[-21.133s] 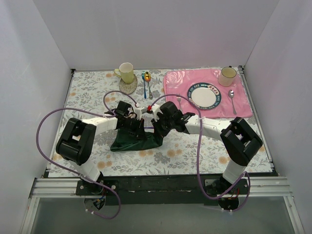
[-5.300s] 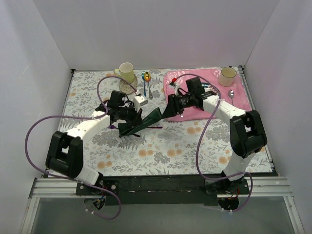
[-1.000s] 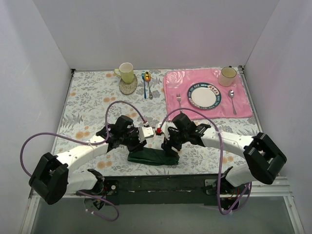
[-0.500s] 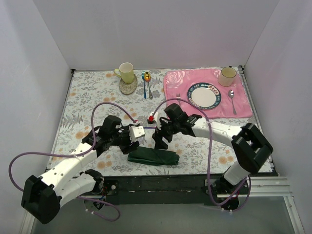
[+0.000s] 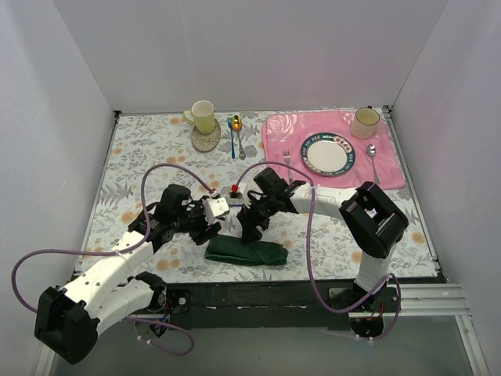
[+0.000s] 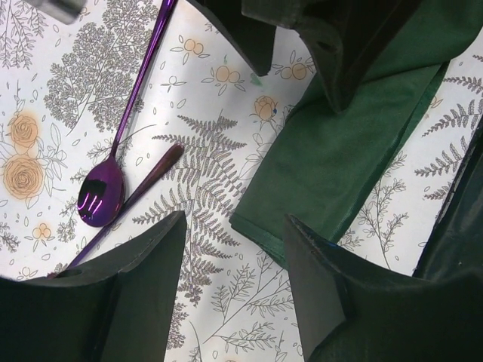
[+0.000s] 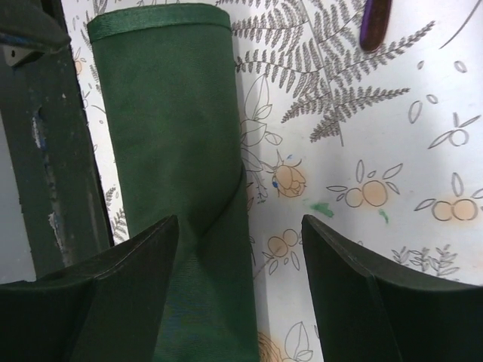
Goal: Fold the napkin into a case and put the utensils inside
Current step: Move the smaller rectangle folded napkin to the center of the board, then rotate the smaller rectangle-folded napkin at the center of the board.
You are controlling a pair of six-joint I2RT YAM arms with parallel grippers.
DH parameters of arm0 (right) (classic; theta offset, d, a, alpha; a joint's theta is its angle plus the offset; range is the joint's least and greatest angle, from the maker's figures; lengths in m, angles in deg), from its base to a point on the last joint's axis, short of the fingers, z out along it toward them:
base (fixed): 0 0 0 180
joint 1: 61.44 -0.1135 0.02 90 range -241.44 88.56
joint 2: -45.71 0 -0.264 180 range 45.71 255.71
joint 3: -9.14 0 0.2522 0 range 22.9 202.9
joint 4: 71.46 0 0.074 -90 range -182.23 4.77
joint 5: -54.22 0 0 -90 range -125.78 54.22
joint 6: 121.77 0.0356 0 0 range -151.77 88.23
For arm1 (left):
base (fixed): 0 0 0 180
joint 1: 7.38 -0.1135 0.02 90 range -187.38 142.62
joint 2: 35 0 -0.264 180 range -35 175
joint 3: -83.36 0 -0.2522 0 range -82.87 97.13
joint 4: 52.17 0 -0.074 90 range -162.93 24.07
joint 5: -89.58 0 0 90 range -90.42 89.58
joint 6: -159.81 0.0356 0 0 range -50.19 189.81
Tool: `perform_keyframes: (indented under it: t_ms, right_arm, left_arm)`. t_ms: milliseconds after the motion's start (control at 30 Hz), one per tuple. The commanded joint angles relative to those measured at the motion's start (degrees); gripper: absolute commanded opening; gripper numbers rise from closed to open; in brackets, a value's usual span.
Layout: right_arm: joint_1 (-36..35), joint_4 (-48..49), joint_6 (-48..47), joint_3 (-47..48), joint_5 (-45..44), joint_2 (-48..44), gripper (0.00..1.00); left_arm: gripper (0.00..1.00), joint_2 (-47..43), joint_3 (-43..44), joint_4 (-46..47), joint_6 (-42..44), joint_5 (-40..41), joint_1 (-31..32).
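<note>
The napkin [image 5: 246,252] lies near the table's front edge, folded into a narrow dark green strip, the case [image 7: 170,136]. Neither gripper touches it. My left gripper [image 5: 207,227] hovers just left of the strip's end [image 6: 332,166], open, with tablecloth and the napkin's corner between its fingers [image 6: 143,264]. My right gripper [image 5: 248,225] hangs open over the strip's far side [image 7: 238,226]. The purple spoon [image 6: 102,197] and the purple fork's handle [image 6: 155,173] lie on the cloth behind the napkin; the fork's head is hidden. A purple handle tip [image 7: 375,19] shows in the right wrist view.
At the back right lies a pink placemat [image 5: 391,168] with a plate [image 5: 327,153], a silver fork [image 5: 288,164], a silver spoon [image 5: 373,160] and a cup [image 5: 365,121]. A yellow cup [image 5: 203,116] and blue and gold spoons [image 5: 235,133] sit at the back.
The left gripper has come off the folded napkin and drawn back from it. The left one opened wider. The napkin has moved toward the front right.
</note>
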Motion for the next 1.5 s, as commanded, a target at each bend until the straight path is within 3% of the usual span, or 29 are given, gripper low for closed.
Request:
perform_keyframes:
  t_ms: [0, 233, 333, 433, 467, 500, 1100, 1133, 1233, 1267, 1300, 1467]
  right_arm:
    - [-0.24, -1.12, 0.86, 1.74, 3.31, 1.54, 0.73]
    - [-0.33, 0.72, 1.65, 1.21, 3.57, 2.87, 0.61]
    - [-0.33, 1.51, 1.57, 0.60, 3.13, 2.34, 0.48]
    - [-0.24, 2.04, 1.39, 0.25, 2.26, 1.12, 0.22]
    - [-0.24, 1.78, 1.22, 0.25, 1.90, 0.94, 0.03]
    - [-0.24, 1.60, 1.13, 0.42, 1.38, 0.59, 0.01]
    - [3.54, 3.98, -5.20, -6.34, -17.52, -10.41, 0.02]
    - [3.28, 3.71, -5.29, -6.43, -17.78, -10.23, 0.05]
    - [2.93, 3.71, -5.11, -6.34, -18.58, -9.26, 0.31]
    - [2.92, 3.71, -5.11, -6.17, -18.75, -9.00, 0.47]
    - [3.01, 3.36, -5.11, -5.91, -18.84, -8.65, 0.54]
    - [3.89, -1.02, -3.10, -1.70, -16.65, -10.84, 0.57]
  left_arm:
    - [0.53, -0.43, -0.90, 1.50, -0.79, 0.43, -1.15]
    - [0.53, 0.97, -1.08, 2.12, -1.31, -0.10, -3.79]
    - [0.53, 1.85, -0.90, 2.65, -1.40, -0.27, -4.75]
    - [0.53, 2.90, -0.55, 3.26, -1.40, -0.71, -5.72]
    - [0.53, 3.17, -0.46, 3.35, -1.58, -0.80, -5.98]
    - [0.53, 3.69, -0.37, 3.44, -1.66, -1.15, -6.51]
    - [0.55, 15.46, 2.61, 10.29, -13.17, -4.40, -8.71]
    - [0.55, 16.08, 2.96, 10.38, -14.40, -4.84, -9.06]
    - [0.56, 18.28, 4.63, 10.47, -15.72, -7.47, -10.20]
    - [0.56, 18.72, 5.24, 10.21, -16.34, -8.26, -10.38]
    - [0.56, 19.51, 6.30, 10.12, -16.69, -9.75, -10.38]
    - [0.45, 21.98, 9.99, 9.50, -20.29, -16.87, -10.29]
